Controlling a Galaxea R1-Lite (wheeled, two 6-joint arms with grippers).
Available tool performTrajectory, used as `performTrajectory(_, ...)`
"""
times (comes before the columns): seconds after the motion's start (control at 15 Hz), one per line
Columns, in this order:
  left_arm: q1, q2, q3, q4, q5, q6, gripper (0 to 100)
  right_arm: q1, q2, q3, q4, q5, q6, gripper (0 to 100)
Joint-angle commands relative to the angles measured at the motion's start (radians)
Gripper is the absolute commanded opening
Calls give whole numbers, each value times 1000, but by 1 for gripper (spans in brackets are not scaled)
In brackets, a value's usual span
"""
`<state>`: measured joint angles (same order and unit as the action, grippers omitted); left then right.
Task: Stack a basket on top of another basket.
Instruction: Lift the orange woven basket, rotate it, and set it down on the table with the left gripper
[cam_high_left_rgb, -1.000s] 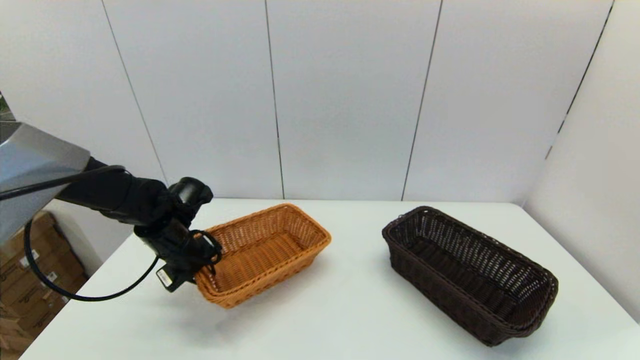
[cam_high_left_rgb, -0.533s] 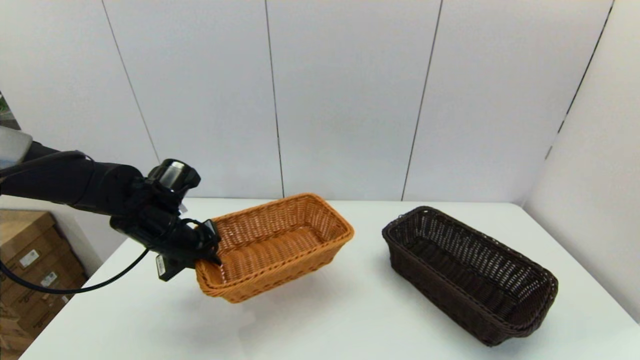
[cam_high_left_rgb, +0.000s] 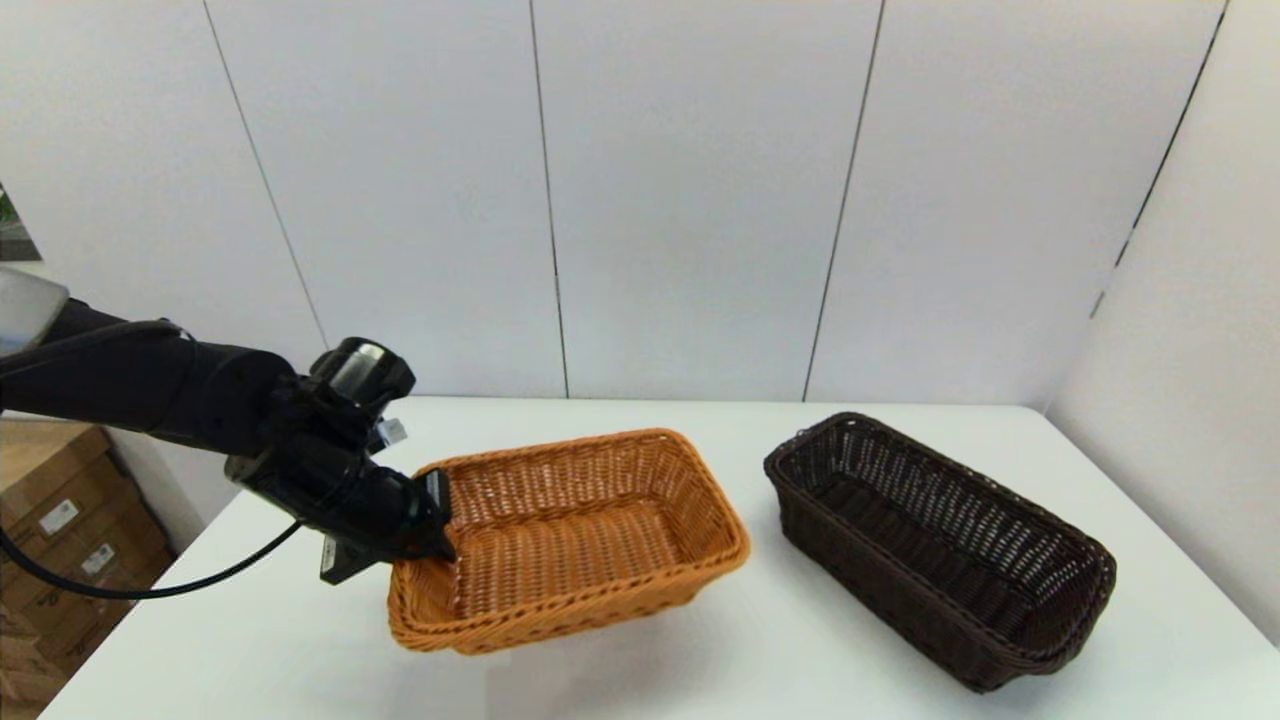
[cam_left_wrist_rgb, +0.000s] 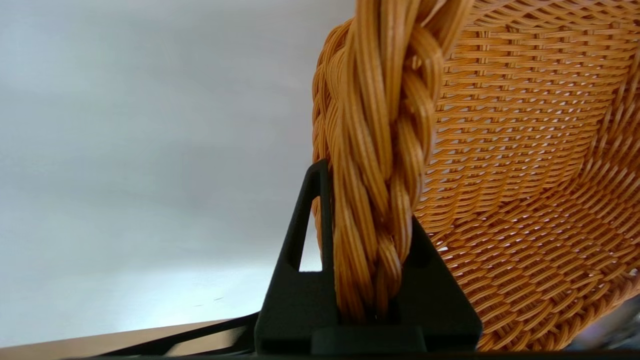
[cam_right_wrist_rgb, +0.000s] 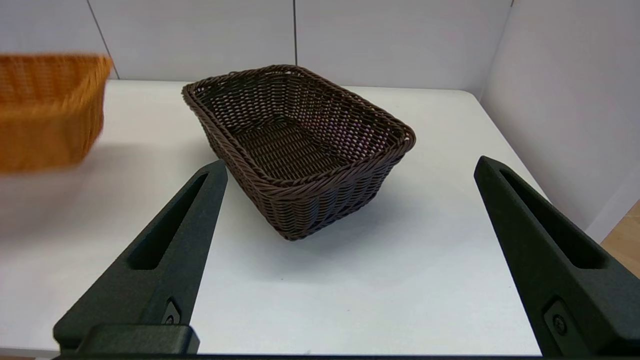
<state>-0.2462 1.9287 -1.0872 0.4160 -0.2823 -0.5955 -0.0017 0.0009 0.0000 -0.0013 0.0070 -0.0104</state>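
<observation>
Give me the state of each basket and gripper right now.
Orange basket: held off the table by its end rim, tilted, empty.
Dark basket: resting on the table, upright, empty.
Left gripper: shut on the orange basket's braided rim.
Right gripper: open, holding nothing, back from the dark basket.

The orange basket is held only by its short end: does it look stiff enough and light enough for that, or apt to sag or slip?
Probably stiff: the orange-tan basket keeps its rectangular shape while the left gripper pinches one short-end rim. Likely light, being open wicker carried from one end. Slipping seems unlikely, since the braided rim is ridged between the fingers, though it may pivot.
</observation>
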Motion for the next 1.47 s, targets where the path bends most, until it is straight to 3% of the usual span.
performTrajectory(0.07,-48,4,32,-2,-3,97,0,0,1,2,0,1,0,100)
performTrajectory(0.27,-56,9,26,-13,-26,168,0,0,1,2,0,1,0,100)
performTrajectory(0.73,-56,133,21,-171,-34,161,0,0,1,2,0,1,0,100)
performTrajectory(1.47,-56,223,-91,-190,-84,131,0,0,1,2,0,1,0,100)
